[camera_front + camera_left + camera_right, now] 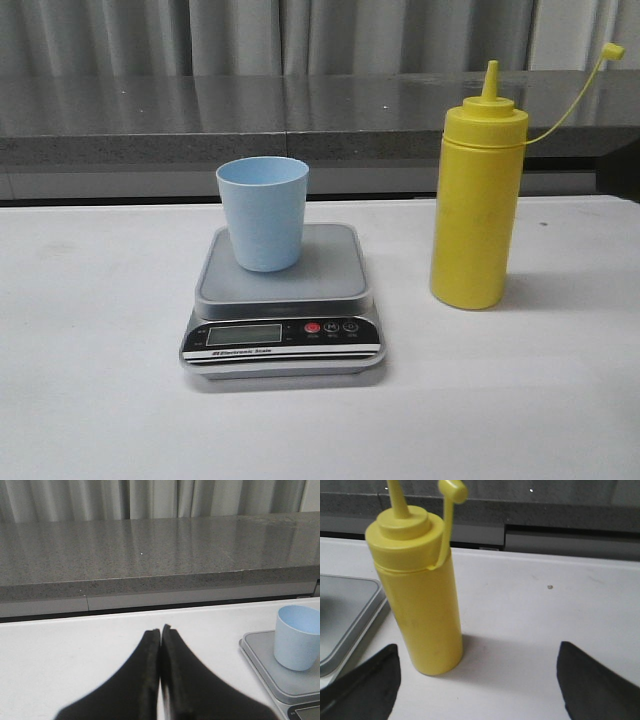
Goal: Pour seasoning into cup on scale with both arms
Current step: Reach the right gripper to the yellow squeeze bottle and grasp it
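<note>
A pale blue cup (263, 212) stands upright on the grey platform of a small kitchen scale (283, 300), set toward the platform's back left part. The scale sits on a white table (90, 380). Its black front panel carries a display and three buttons, one of them red; the figures on the display are too small to read.

To the right of the scale, apart from it, a tall yellow bottle (475, 200) stands upright on the table. Its pointed nozzle is bare, and the little cap (612, 51) hangs out to the right on a thin yellow tether. Whether anything is in the cup cannot be made out from the front.

Only a dark bit of the right gripper appears in the front view, at the right edge. From the left wrist, the left gripper (161, 630) has its two black fingers pressed together with nothing between them, over bare table; the cup and a corner of the scale are off to one side, the scale cut off by the frame edge.

From the right wrist, the right gripper (477, 677) is spread wide, only the two finger ends showing at the corners of the picture. The bottle stands close to one finger (365, 685), not touched; its nozzle tip runs out of frame.

Behind the table runs a grey stone ledge (200, 110) with curtains (150, 35) above.
</note>
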Action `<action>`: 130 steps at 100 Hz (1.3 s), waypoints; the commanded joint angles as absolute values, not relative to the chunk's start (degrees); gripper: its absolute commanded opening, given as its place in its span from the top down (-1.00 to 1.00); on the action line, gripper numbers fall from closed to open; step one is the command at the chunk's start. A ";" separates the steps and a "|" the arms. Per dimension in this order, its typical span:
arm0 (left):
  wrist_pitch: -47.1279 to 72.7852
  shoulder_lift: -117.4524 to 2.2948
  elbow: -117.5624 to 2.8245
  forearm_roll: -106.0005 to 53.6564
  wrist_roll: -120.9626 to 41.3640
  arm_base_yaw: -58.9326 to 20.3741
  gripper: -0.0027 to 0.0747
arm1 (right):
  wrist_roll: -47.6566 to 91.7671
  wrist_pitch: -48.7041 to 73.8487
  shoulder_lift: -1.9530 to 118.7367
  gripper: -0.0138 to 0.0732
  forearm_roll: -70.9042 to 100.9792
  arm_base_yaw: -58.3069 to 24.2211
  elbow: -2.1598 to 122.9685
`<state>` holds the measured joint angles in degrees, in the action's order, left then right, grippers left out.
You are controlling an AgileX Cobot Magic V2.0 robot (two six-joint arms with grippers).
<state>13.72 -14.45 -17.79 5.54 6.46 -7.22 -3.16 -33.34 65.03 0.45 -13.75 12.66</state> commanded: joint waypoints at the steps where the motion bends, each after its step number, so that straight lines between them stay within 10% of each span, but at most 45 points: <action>1: 8.84 -14.92 -19.35 5.47 6.97 -7.19 0.98 | -2.68 -43.86 66.60 -0.85 -4.15 -13.88 13.22; 49: 8.84 -14.92 -19.35 5.47 6.97 -7.19 0.98 | -2.68 -74.67 88.87 -0.85 -8.44 -13.88 13.51; 130: 8.84 -14.92 -19.35 5.47 6.97 -7.19 0.98 | -2.73 -73.38 102.57 -0.85 -13.25 -13.88 28.59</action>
<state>13.72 -14.45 -17.79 5.54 6.46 -7.22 -3.16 -65.11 103.47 -12.82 -13.75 26.59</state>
